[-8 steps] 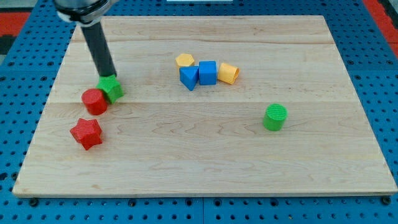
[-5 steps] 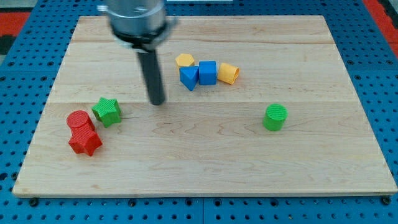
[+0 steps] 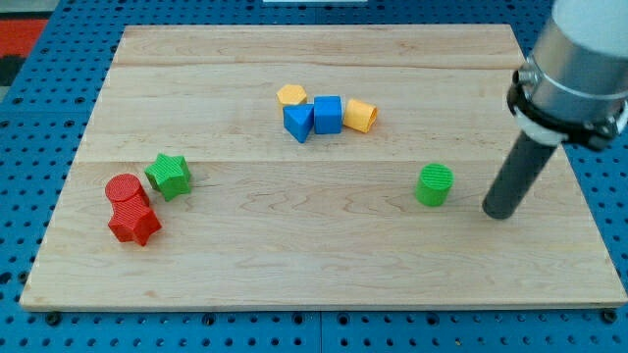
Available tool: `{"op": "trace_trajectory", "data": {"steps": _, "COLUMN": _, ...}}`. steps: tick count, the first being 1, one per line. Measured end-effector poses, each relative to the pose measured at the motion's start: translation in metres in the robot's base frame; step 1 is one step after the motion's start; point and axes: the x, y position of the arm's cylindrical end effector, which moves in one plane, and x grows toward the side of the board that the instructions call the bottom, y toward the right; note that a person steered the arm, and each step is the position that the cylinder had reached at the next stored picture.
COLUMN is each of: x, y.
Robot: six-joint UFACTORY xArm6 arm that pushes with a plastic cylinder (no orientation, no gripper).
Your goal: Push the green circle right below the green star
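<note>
Pale wooden table (image 3: 294, 284) on a blue pegboard (image 3: 29, 147).

Green circle (image 3: 434, 184): upright on the table, just to the view's left of my tip (image 3: 498, 211) and slightly higher in the view, near but apart from it, with a strip of bare wood between.

Tool (image 3: 520, 172): a plain dark rod with no jaws to open or close, holding nothing, touching no block. Leans up toward the view's top right into a grey housing. My tip down at the table surface.

Green star (image 3: 169, 175): far to the view's left of my tip, well apart from the green circle, at about the same height in the view.

Red circle (image 3: 124, 189): just left of the green star and a little below it, farther still from my tip. Red star (image 3: 133, 224): directly beneath, touching the red circle.

Up and to the view's left of my tip, a tight cluster: blue cube (image 3: 328, 114), a second blue block (image 3: 298, 121) of unclear shape against its left side, a yellow block (image 3: 291, 95) above that one, another yellow block (image 3: 360, 115) against the cube's right side, nearest my tip of the four.
</note>
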Motion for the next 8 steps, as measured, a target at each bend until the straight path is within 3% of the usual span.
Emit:
{"op": "trace_trajectory", "data": {"steps": 2, "x": -0.013, "y": -0.082}}
{"op": "trace_trajectory", "data": {"steps": 3, "x": -0.007, "y": -0.079}}
{"op": "trace_trajectory", "data": {"steps": 4, "x": -0.032, "y": -0.060}}
{"op": "trace_trajectory", "data": {"steps": 5, "x": -0.029, "y": -0.165}}
{"op": "trace_trajectory", "data": {"steps": 6, "x": 0.000, "y": -0.236}}
{"op": "trace_trajectory", "data": {"steps": 8, "x": 0.019, "y": -0.231}}
